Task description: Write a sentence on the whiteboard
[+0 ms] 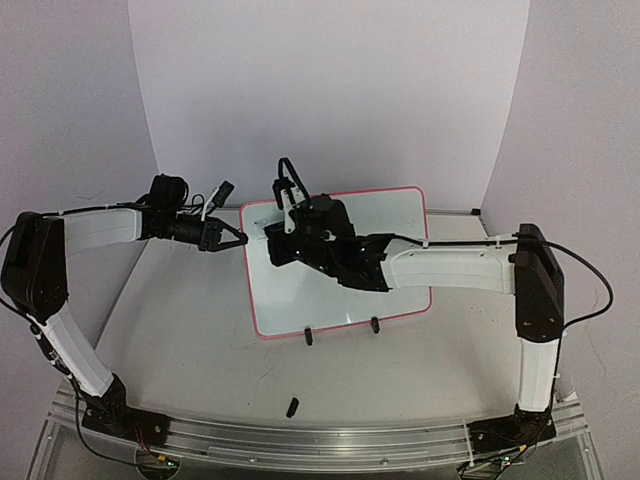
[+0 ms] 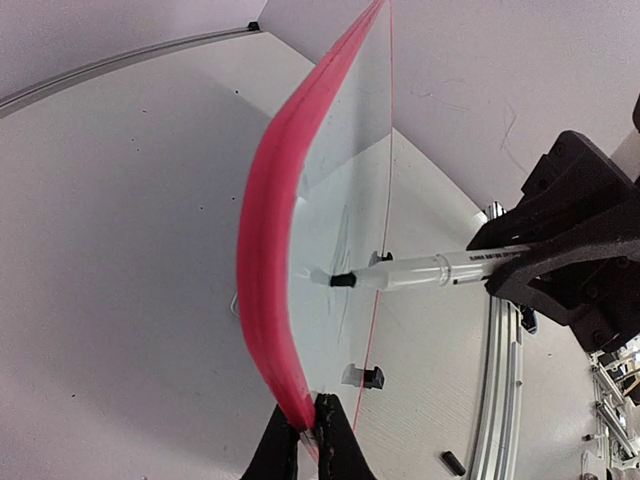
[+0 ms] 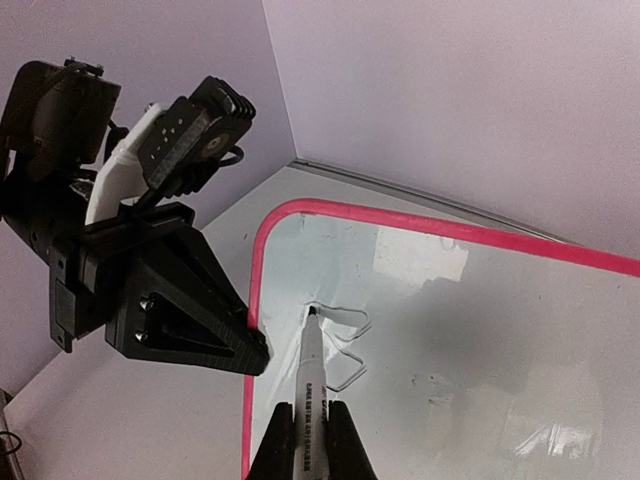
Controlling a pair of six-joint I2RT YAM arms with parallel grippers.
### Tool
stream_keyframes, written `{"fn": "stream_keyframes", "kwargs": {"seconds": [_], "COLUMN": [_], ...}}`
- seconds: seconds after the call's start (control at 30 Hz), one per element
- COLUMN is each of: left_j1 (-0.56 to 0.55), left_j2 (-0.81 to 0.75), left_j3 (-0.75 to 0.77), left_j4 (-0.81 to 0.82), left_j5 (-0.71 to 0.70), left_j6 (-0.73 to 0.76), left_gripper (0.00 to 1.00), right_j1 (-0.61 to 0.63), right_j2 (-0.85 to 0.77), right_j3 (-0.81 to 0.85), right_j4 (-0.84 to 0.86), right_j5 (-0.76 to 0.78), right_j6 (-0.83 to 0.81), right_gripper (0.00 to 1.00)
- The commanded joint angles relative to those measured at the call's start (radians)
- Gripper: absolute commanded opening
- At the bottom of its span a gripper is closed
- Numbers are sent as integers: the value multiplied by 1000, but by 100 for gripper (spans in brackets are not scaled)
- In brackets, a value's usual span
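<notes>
Left jaws are clenched on the red-pink frame at the left edge of the whiteboard [image 1: 395, 215], their black fingers [image 2: 278, 452] pinching it from both sides. Right jaws grasp a slim marker [image 3: 312, 365] by its barrel, pointing away from the wrist. Its dark tip touches the glossy white surface just inside the board's far-left corner. The two sets of jaws are near each other, the left at the rim and the right above the board just beside it. Thin grey lines [image 3: 360, 368] curl next to the tip; I cannot tell whether they are ink or reflections. The board sits on the bench [image 1: 200, 340], with two black clip feet [image 1: 309, 336] on its near edge. A small black piece [image 1: 292, 406] lies on the bench nearer the arm bases, well apart from the board.
</notes>
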Motion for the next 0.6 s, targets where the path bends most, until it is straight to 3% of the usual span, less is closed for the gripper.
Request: {"fn": "stream_keyframes", "kwargs": {"seconds": [0.0,0.57], "left_j1": [-21,-21], "left_j2": [-21,-26], "left_j3": [27,28], "left_j4": [-18,-18], "left_j5": [-55,-55], "left_j6": [91,91], "left_gripper": [0,0], "right_j1": [5,5], "right_j2": [11,-22], "right_j3": [35,-65], "right_j4": [-9,-22], "right_j5": [52,30], "right_j6": [-2,45], "right_gripper": [0,0]}}
